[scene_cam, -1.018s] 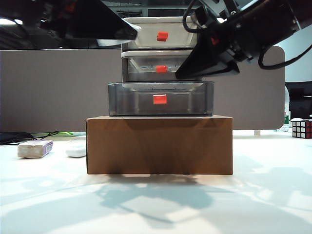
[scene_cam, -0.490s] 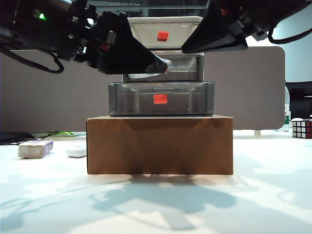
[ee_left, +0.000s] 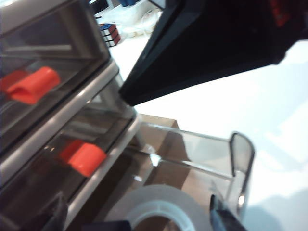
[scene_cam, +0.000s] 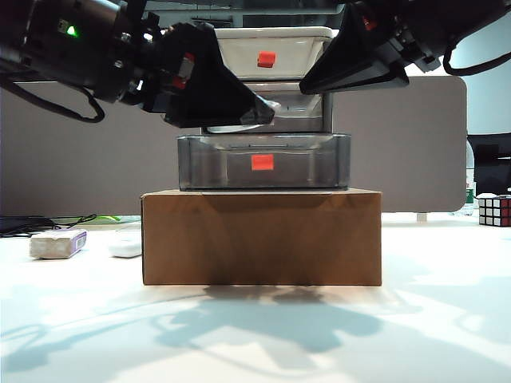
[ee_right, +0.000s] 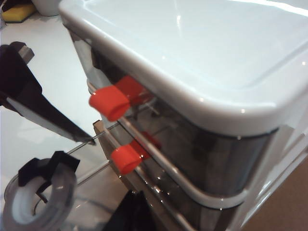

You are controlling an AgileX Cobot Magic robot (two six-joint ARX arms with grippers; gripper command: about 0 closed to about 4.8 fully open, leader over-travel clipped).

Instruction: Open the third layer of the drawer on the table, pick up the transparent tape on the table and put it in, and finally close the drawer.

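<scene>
Frankly, both grips unclear — left claw [scene_cam: 255, 112] straddles cropped tape [ee_left: 163, 202], right claw [scene_cam: 319, 80] alongside drawer [ee_right: 192, 48].

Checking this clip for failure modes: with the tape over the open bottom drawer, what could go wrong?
The transparent tape at the left gripper sits near the front wall of the third layer; it could catch that rim. The open right gripper hovers close to the drawer; a bump could shift it.

1. An office or lab workspace: a tall grey fabric partition panel [scene_cam: 72, 144] stands behind the wide plain white table [scene_cam: 447, 319].
2. Black cables [scene_cam: 40, 223] trail at nine o'clock.
3. A multicoloured puzzle cube [scene_cam: 494, 211] sits at three o'clock.
</scene>
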